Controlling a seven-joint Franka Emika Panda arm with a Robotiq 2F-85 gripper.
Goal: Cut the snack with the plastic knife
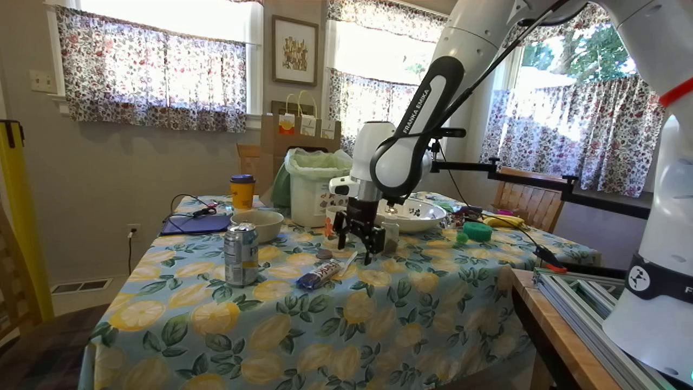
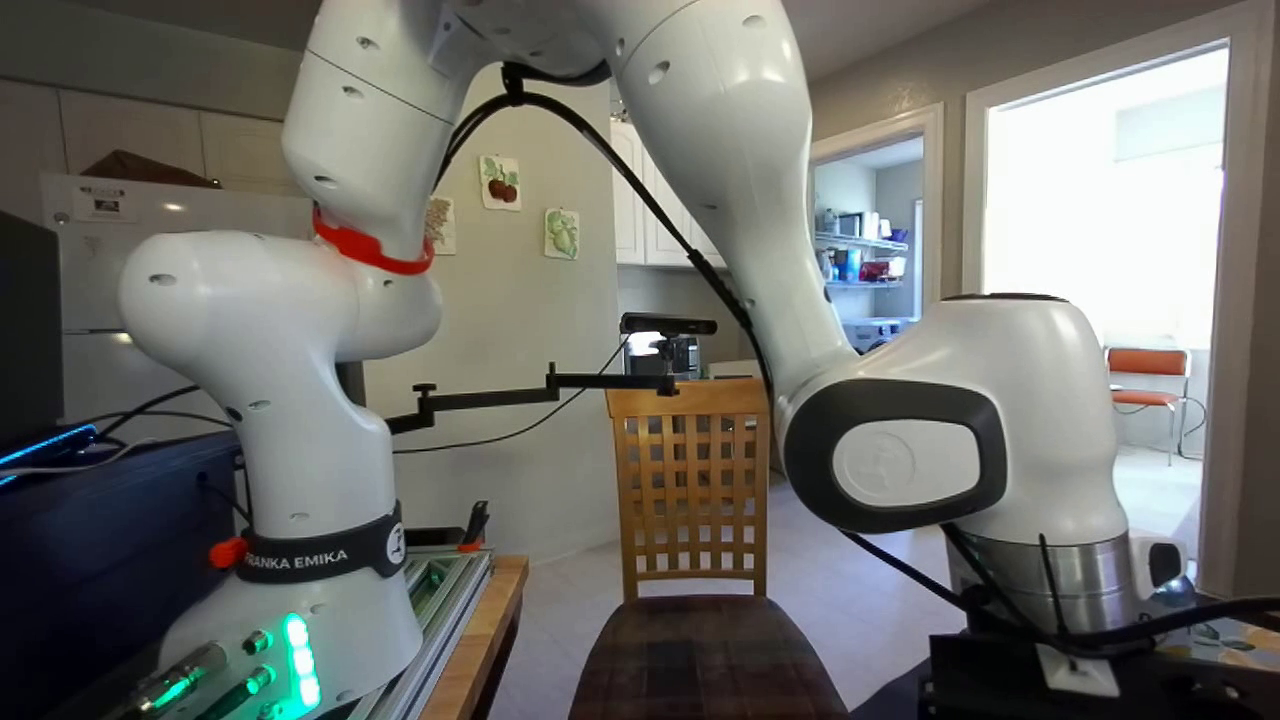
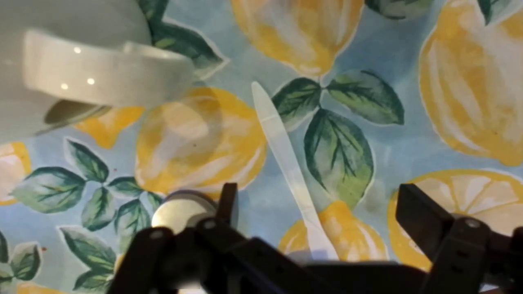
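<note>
In an exterior view the snack, a bar in a dark blue and white wrapper (image 1: 319, 274), lies on the lemon-print tablecloth. The white plastic knife (image 1: 349, 264) rests on the cloth beside the bar's far end. My gripper (image 1: 355, 252) points down above the table close to the knife, its jaws spread wide. Seen from the wrist, the knife (image 3: 286, 159) runs slantwise below the gap of my gripper (image 3: 320, 200), and nothing is held. The knife's lower end is hidden by the gripper body. I cannot make out the snack in the wrist view.
A silver can (image 1: 241, 254) stands left of the snack, with a bowl (image 1: 260, 225) behind it. Close to the gripper are a clear jar (image 1: 390, 238) and a small dark disc (image 1: 324, 253). A bin (image 1: 311, 195) and a wide white bowl (image 1: 419, 219) stand farther back.
</note>
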